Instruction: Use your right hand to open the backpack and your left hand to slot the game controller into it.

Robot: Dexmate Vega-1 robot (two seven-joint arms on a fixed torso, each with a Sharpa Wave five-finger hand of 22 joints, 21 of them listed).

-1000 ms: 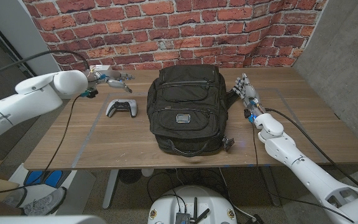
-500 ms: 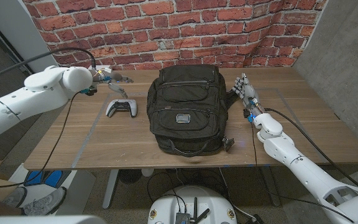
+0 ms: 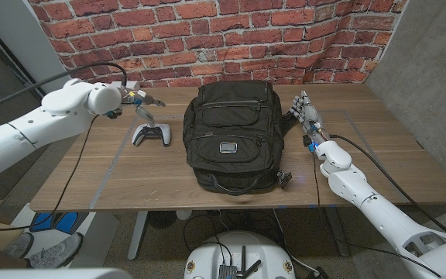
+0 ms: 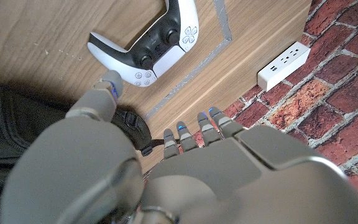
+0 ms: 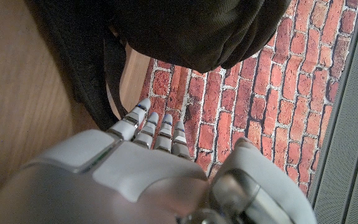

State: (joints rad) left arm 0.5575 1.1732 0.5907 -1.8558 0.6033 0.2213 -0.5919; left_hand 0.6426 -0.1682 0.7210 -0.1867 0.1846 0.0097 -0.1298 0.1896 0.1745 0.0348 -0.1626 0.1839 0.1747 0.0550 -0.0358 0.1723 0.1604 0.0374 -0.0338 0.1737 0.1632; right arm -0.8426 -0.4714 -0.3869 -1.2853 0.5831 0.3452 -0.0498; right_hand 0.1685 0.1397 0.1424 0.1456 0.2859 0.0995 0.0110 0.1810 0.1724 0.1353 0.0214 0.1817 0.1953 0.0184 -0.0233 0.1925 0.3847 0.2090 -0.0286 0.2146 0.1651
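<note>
While the backpack [image 3: 231,138] lies zipped, both spread hands, left [image 3: 141,99] and right [image 3: 307,112], hold nothing.

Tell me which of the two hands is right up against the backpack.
The right hand. It stands by the backpack at its right side, fingers up. The left hand hangs apart, above the game controller, holding nothing.

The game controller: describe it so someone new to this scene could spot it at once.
Find the big black backpack in the middle of the wooden table. On the bare wood just to its left, below the left hand, lies the game controller. It is the only small white-and-black thing there, with two curved grips.
</note>
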